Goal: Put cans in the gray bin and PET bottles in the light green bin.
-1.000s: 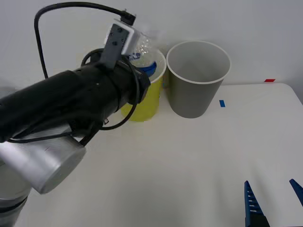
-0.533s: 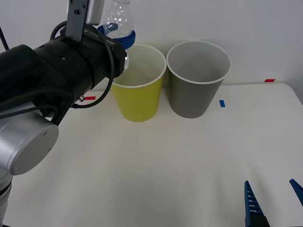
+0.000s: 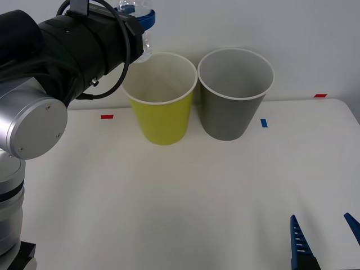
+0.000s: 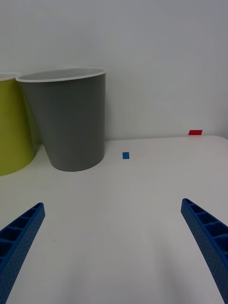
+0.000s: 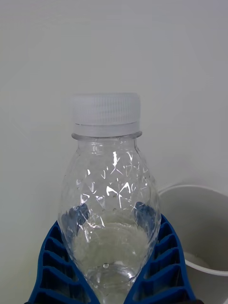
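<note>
Left jaws: the left gripper (image 5: 111,280) pinches the PET bottle (image 5: 108,204) low on its body, one blue ribbed finger pressed to each side.
Left gripper position: raised high at the top of the front view, left of the middle, up above the table (image 3: 185,197), over the rim of the light green bin (image 3: 161,101) on its left side.
PET bottle: clear, crinkled, no label, white cap (image 5: 105,109) on and pointing up; held in the air, touching neither bin nor the table. In the front view a small part of it (image 3: 135,7) shows at the top edge.
Left arm: thick black forearm and silver joint cross the upper left of the front view, a black cable looped over the wrist.
Light green bin: upright on the table, open, inside whitish; contents cannot be told.
Gray bin (image 3: 232,95): upright just beside the light green bin, on its right, rims close together; white rim, pale gray inside.
Right jaws: the right gripper (image 4: 114,247) is spread wide, holding nothing, low over the near right part of the table, well apart from both bins.
Table marks: small blue tape (image 3: 264,122) right of the gray bin; red tape (image 3: 107,117) left of the light green bin, another red tape (image 3: 320,95) at the far right edge.
</note>
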Robot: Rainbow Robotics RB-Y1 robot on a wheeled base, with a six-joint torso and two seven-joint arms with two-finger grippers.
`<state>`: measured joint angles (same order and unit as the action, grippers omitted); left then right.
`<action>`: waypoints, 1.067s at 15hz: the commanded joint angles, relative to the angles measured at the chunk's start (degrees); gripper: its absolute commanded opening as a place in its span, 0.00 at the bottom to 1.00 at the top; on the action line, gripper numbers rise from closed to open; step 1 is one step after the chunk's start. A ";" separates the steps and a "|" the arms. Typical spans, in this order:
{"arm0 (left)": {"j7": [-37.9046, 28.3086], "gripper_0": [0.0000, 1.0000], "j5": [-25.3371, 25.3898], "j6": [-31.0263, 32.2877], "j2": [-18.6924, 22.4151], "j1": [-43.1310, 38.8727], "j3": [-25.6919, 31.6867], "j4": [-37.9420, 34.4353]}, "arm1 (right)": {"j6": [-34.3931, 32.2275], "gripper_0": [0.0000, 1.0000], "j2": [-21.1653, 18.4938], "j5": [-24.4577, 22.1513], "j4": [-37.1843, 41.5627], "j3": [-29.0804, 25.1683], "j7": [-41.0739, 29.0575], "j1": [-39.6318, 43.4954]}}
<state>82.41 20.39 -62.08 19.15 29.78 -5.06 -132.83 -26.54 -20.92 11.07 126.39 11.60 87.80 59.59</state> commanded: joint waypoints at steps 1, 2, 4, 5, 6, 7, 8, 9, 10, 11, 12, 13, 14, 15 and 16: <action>0.38 0.00 0.18 4.86 -1.13 1.42 -0.12 5.30 | 0.00 1.00 0.00 0.00 0.00 0.00 0.00 0.00; 0.56 0.00 0.26 6.09 -1.48 1.86 -0.12 6.97 | 0.00 1.00 0.00 0.00 0.00 0.00 0.00 0.00; 1.26 0.00 0.70 9.87 -2.36 3.44 -0.12 11.98 | 0.00 1.00 0.00 0.00 0.00 0.00 0.00 0.00; 1.70 0.00 0.97 11.81 -2.98 3.97 -0.12 13.91 | 0.00 1.00 0.00 0.00 0.00 0.00 0.00 0.00; 2.66 0.00 1.06 14.00 -4.12 4.06 -0.12 15.84 | 0.00 1.00 0.00 0.00 0.00 0.00 0.00 0.00; 5.57 0.00 1.06 15.50 -5.17 3.97 -0.30 17.25 | 0.00 1.00 0.00 0.00 0.00 0.00 0.00 0.00; 7.32 0.00 1.14 17.08 -5.79 3.97 -0.30 18.74 | 0.00 1.00 0.00 0.00 0.00 0.00 0.00 0.00; 8.03 0.00 1.14 19.01 -6.76 3.97 -0.30 20.24 | 0.00 1.00 0.00 0.00 0.00 0.00 0.00 0.00; 8.29 0.00 1.06 20.16 -7.46 3.97 -0.30 21.29 | 0.00 1.00 0.00 0.00 0.00 0.00 0.00 0.00; 8.55 0.00 0.88 21.12 -7.81 3.97 -0.38 22.17 | 0.00 1.00 0.00 0.00 0.00 0.00 0.00 0.00; 8.82 0.00 0.53 22.62 -8.07 4.06 -0.74 23.40 | 0.00 1.00 0.00 0.00 0.00 0.00 0.00 0.00; 8.99 0.00 0.44 24.20 -8.69 3.97 -0.74 24.46 | 0.00 1.00 0.00 0.00 0.00 0.00 0.00 0.00; 9.52 0.00 0.26 26.31 -9.48 3.97 -0.74 25.86 | 0.00 1.00 0.00 0.00 0.00 0.00 0.00 0.00; 9.78 0.00 0.09 27.36 -9.74 3.97 -0.82 26.57 | 0.00 1.00 0.00 0.00 0.00 0.00 0.00 0.00; 10.31 0.00 -0.18 28.07 -10.27 3.88 -0.82 27.09 | 0.00 1.00 0.00 0.00 0.00 0.00 0.00 0.00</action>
<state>92.20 20.52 -34.84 9.41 33.75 -5.85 -106.37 -26.54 -20.92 11.07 126.39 11.60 87.80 59.59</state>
